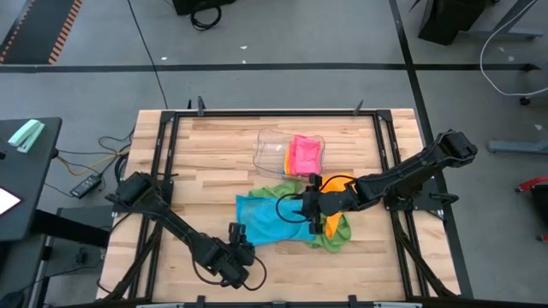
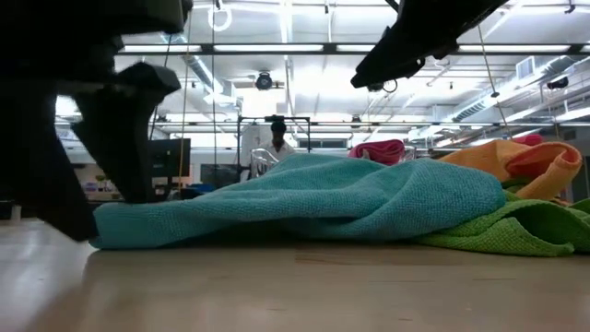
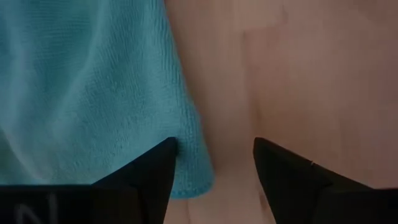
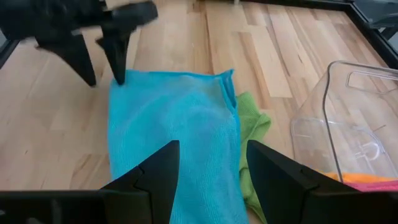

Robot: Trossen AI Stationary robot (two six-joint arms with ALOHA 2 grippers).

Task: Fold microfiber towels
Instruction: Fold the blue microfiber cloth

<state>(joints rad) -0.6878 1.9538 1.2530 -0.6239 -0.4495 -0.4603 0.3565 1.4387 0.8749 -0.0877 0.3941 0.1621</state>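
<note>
From above, the wooden table (image 1: 205,154) carries a pile of microfiber towels near its middle: a blue towel (image 1: 265,218) spread flat, a green towel (image 1: 330,238) under its right side, and an orange towel (image 1: 334,224) bunched on the green. A pink towel (image 1: 306,154) lies in the clear plastic tray (image 1: 272,147) toward the far edge. The left gripper (image 1: 237,233) sits at the blue towel's near left corner; the right gripper (image 1: 306,208) hangs over the blue towel's right edge.

At table height, the blue towel (image 2: 304,207) humps across the boards, green (image 2: 516,231) beside it, orange (image 2: 516,166) on top. A person (image 2: 277,138) stands far back in the room.

The left wrist view shows the left fingers (image 3: 146,177) spread wide, astride the blue towel's corner (image 3: 93,93); whether they touch it is hard to say.

The right wrist view shows the right fingers (image 4: 152,177) apart above the blue towel (image 4: 174,130), gripping nothing, with the tray (image 4: 348,124) alongside.
</note>
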